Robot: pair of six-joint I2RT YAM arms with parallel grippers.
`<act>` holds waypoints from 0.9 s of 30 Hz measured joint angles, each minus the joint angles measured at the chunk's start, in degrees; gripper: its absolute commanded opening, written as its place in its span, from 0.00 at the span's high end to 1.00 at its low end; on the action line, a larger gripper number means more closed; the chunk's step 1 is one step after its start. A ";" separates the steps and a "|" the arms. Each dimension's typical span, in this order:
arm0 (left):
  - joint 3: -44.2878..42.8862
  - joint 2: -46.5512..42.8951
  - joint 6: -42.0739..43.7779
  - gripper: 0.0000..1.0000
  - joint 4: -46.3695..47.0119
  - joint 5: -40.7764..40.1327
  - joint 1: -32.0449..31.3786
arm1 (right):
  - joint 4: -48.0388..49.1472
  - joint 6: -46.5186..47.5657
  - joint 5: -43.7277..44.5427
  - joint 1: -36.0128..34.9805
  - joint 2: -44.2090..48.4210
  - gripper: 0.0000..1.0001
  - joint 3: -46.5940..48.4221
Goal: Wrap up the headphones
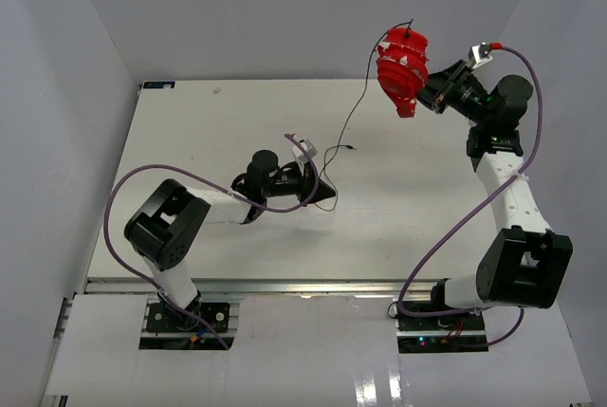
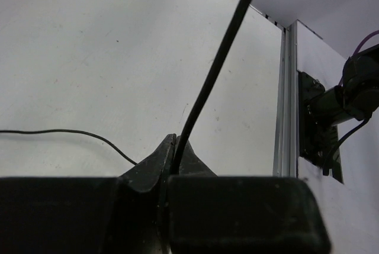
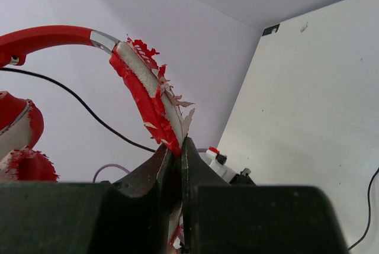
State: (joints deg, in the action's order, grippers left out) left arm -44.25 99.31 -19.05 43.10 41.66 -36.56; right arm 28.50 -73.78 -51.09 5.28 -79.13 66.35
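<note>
Up near the far right corner of the flat white table [image 1: 190, 141], the small red headphones [image 1: 402, 70] are in the air and do not touch the table top. The right gripper [image 1: 429, 92] holds them. Its two black fingers [image 3: 160, 168] are pressed together on the soft band of the headphones, with the band pinched between them. The red skin on that band is torn and flaky, and some pale stuff shows under it. One round red ear cup shows at the left of the right wrist view, and it is flaky too. A thin dark cord [image 1: 356, 108] comes off the headphones and runs down and to the left, across the back of the table, to the left gripper [image 1: 327, 194]. This gripper sits low over the middle of the table and points to the right. Its fingertips are closed on the cord, which comes out from between them and goes up and away in a tight line. More of the cord lies loose on the table just beside this gripper, in a small curl. Thick purple cables [image 1: 123, 198] loop along both arms. Plain white walls [image 1: 285, 9] stand around the table.
</note>
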 measured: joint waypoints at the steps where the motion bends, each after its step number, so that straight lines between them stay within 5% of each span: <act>1: -0.02 0.25 0.15 1.00 -0.59 -0.31 -0.18 | -0.41 0.44 0.42 0.38 0.00 0.92 0.62; 8: -3.58 -5.11 5.95 1.00 -12.28 -5.85 -4.62 | -19.42 20.36 16.09 -1.84 0.44 0.92 10.40; 16: -14.93 -7.65 10.32 1.00 -25.66 -12.39 -11.75 | -33.32 35.32 41.80 -14.27 1.03 0.92 10.78; 22: -24.77 -7.10 12.78 1.00 -41.06 -14.72 -11.97 | -28.19 59.25 63.54 -23.32 1.63 0.92 3.25; 27: -29.19 -9.85 17.41 1.00 -53.94 -18.81 -11.91 | -23.72 79.89 65.18 -23.28 5.34 0.92 -8.49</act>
State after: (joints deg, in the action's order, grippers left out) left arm -73.44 89.46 -1.64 -10.84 22.85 -48.47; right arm 4.79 6.10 14.09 -17.99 -73.79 57.86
